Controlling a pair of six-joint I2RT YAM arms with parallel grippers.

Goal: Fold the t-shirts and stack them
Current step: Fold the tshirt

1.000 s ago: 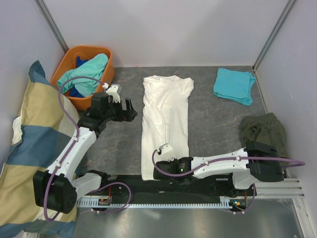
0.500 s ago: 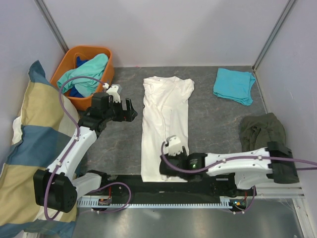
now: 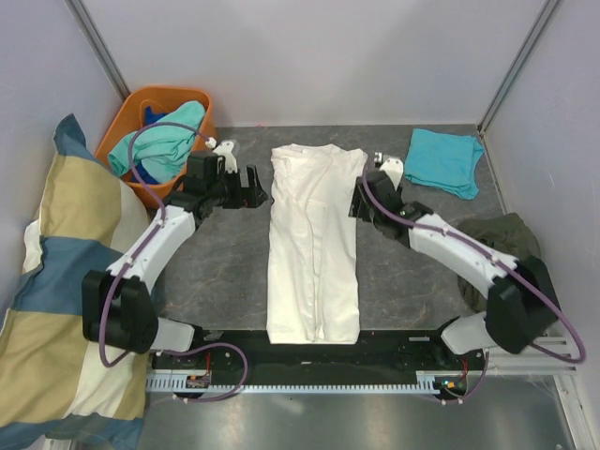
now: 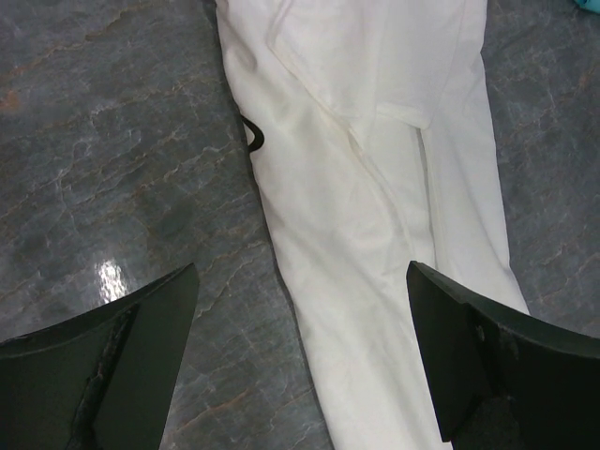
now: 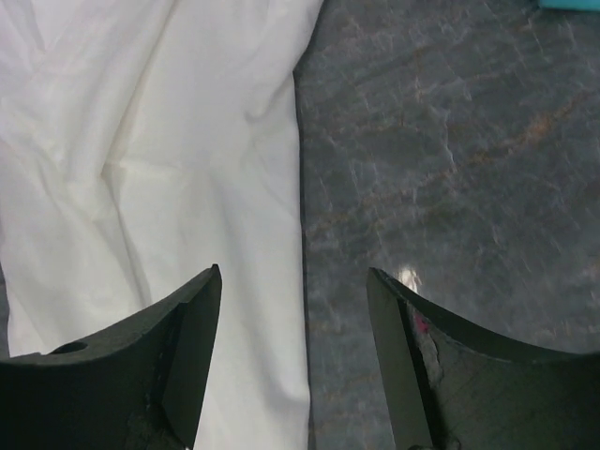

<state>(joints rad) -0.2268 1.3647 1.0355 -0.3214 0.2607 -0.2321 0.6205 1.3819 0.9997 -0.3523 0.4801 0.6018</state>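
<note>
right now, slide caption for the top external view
Open left fingers and right fingers flank the far end of a lengthwise-folded cream-white t-shirt; a turquoise t-shirt lies far right.

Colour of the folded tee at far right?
The folded tee is turquoise; best seen in top external view.

Tees: one laid out, one folded, two in the bin.
The cream-white t-shirt [image 3: 314, 244] lay flat at table centre, its sides folded in to a long narrow strip, wider at the far end and lightly creased. The turquoise t-shirt [image 3: 443, 161] sat folded into a rough square at far right, well apart. The mint-green t-shirt [image 3: 161, 139] and blue t-shirt [image 3: 150, 116] were bunched in the orange basket [image 3: 131, 101].
</note>
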